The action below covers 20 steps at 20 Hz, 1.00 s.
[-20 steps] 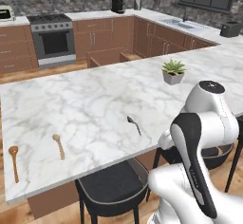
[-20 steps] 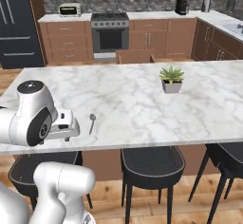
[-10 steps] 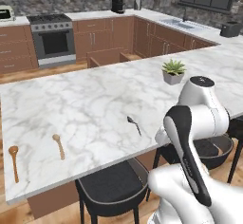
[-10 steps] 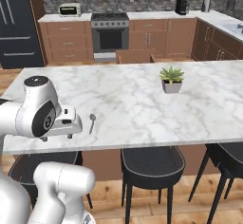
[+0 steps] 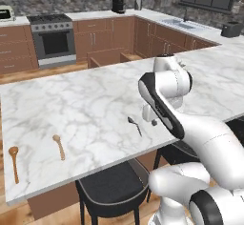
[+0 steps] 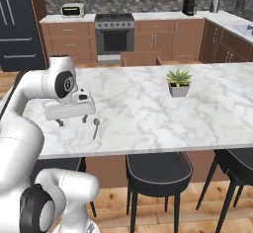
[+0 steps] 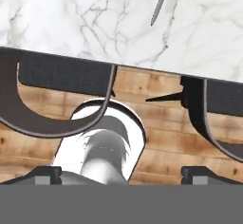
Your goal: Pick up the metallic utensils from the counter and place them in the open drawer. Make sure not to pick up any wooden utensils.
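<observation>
The claw point(image 6: 72, 122) hangs just above the white marble bench point(image 5: 86, 109) near its front edge, fingers spread wide apart with nothing between them. Right beside it lies a small grey metal spoon point(image 5: 135, 125), flat on the marble and close to the near edge; in the right base view that same spoon point(image 6: 96, 127) sits just to the right of the claw, not touching it. From the hand camera you get the tip of the spoon's handle point(image 7: 160, 4) poking in at the top, over marble, with the bench edge and the dark stool seats point(image 7: 61, 76) below it against the wooden floor. Way off to the left on the bench are the two wooden spoons point(image 5: 59, 146), one near the left corner point(image 5: 14, 162) and the other a bit further in, both well apart from the claw. A small potted plant point(image 6: 178, 82) stands on the bench further right. On the far side of the bench, a brown drawer point(image 5: 108, 57) is pulled out from the bench itself. I can't make out the black-handled knife.
</observation>
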### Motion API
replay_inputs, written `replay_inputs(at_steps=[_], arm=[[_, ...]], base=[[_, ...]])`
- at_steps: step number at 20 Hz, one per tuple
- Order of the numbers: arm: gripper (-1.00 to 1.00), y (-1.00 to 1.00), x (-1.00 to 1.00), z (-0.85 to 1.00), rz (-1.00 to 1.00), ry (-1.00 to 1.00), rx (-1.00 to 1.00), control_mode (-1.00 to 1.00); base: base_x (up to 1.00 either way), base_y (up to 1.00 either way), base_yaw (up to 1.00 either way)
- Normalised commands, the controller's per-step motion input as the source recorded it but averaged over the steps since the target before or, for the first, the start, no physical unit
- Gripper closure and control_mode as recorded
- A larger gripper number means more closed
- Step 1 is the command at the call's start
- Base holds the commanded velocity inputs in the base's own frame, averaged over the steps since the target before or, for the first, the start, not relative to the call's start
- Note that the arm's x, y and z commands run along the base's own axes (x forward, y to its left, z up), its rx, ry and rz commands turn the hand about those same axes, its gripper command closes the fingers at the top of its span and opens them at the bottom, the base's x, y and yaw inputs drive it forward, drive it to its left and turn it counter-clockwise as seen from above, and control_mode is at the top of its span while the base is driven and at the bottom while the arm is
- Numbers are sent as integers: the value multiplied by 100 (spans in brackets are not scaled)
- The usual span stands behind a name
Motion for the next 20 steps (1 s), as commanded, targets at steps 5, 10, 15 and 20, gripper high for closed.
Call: replay_inputs(at_steps=[5, 10, 15, 20], arm=[[-100, 9, 88, -63, 0, -8, -1, -100], [-100, 0, 65, -63, -5, -19, 8, -100], [-100, 0, 54, -43, -4, -18, 13, -100], [-100, 0, 58, -27, 0, -9, 2, -100]], base=[[0, 0, 0], [0, 0, 0], [0, 0, 0], [0, 0, 0]])
